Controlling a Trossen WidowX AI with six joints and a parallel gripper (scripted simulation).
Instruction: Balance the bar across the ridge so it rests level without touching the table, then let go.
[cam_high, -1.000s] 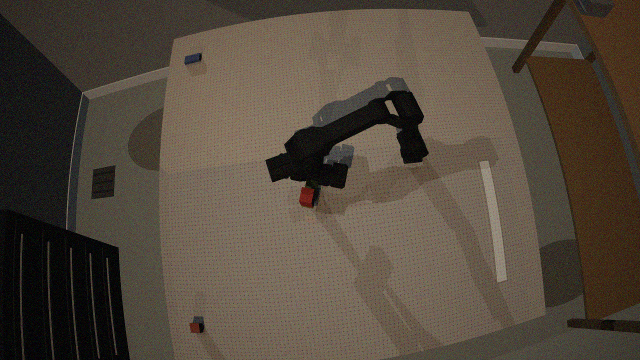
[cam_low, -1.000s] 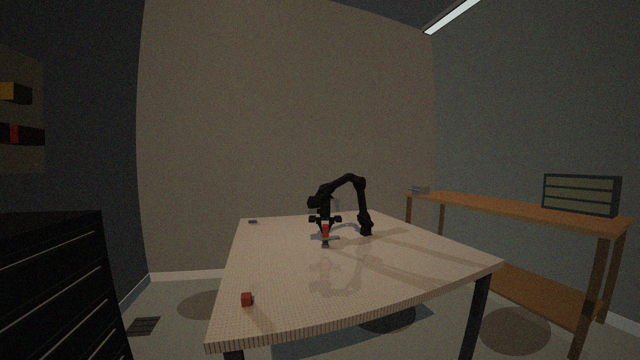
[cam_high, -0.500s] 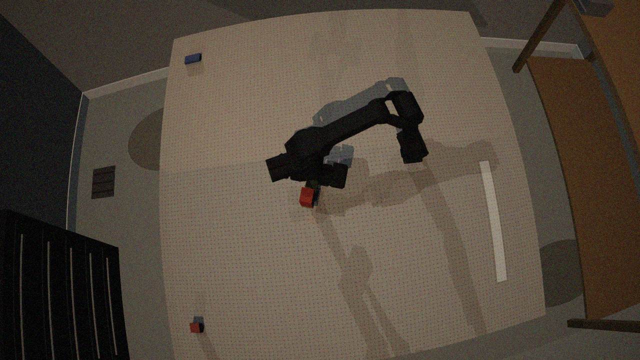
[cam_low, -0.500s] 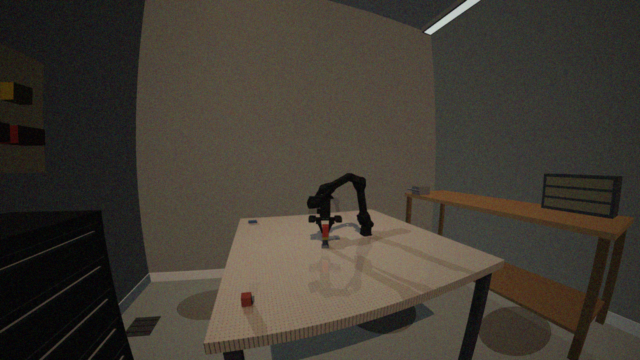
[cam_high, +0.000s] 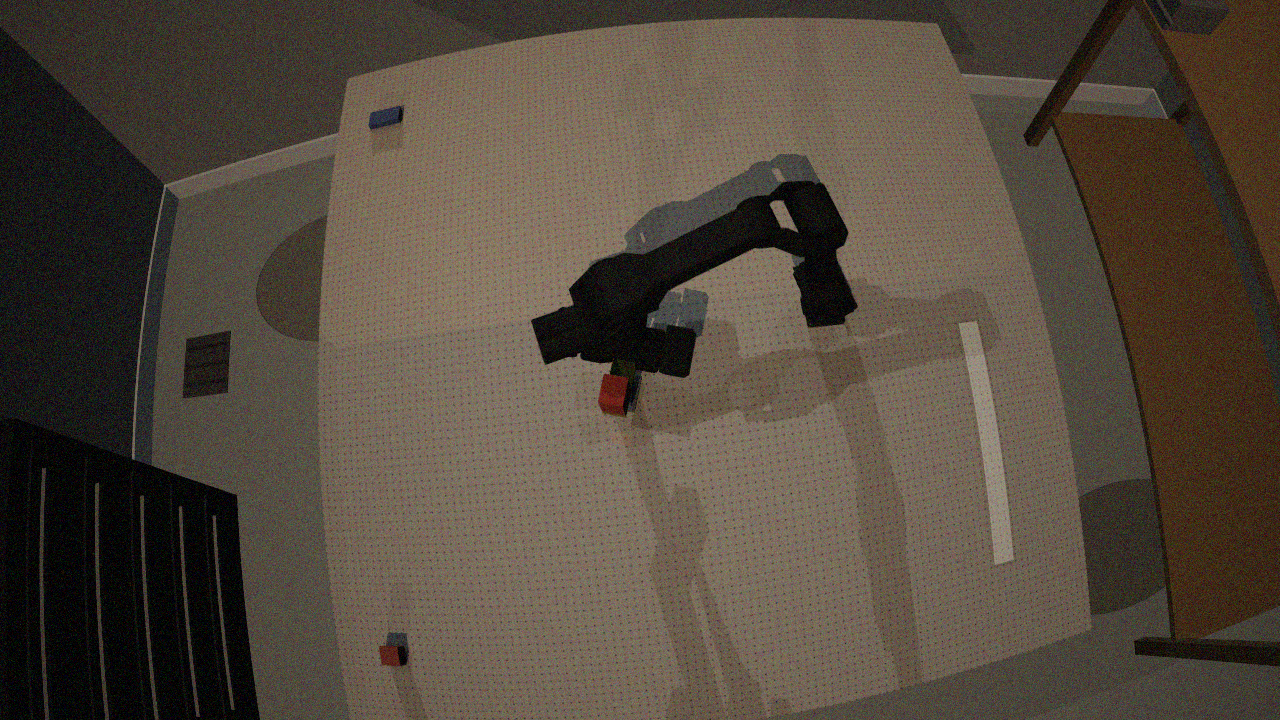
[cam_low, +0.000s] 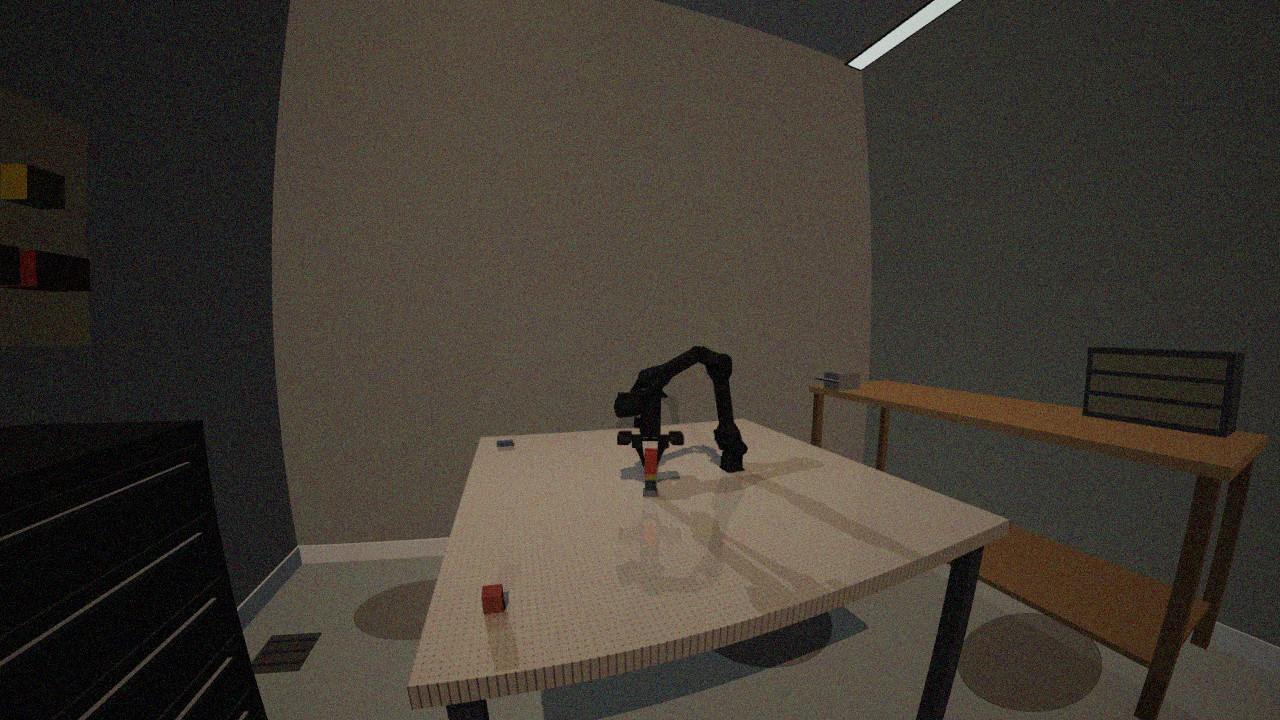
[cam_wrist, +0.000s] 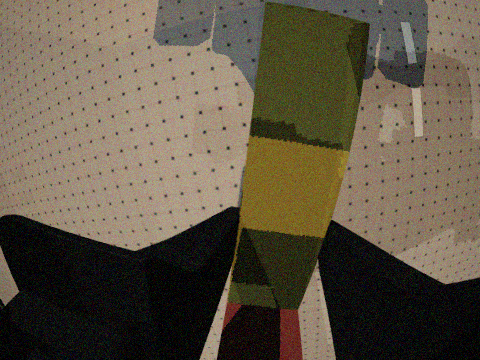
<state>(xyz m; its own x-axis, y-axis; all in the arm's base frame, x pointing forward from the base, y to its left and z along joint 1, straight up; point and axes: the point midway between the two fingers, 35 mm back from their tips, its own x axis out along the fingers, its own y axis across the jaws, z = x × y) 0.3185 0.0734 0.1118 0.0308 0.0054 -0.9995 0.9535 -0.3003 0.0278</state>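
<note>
My gripper (cam_low: 650, 462) (cam_wrist: 280, 224) points down and is shut on the bar (cam_wrist: 295, 185), near its yellow band. The bar is green with a yellow band in the wrist view, and a red block (cam_high: 614, 394) is at its near end. The red end faces the exterior view. The fingers stand on both sides of the bar. A small dark grey shape (cam_low: 650, 489) shows low under the red end; I cannot tell whether it is the ridge or a shadow. The ridge is not clearly visible, and the height of the bar above the table is unclear.
A small red cube (cam_high: 392, 655) (cam_low: 493, 599) lies near the table's front left corner. A blue block (cam_high: 385, 117) (cam_low: 505, 443) lies at the far left. A pale strip (cam_high: 987, 447) runs along the right side of the table (cam_high: 465, 537) (cam_low: 537, 573). The arm's base stands right of the gripper.
</note>
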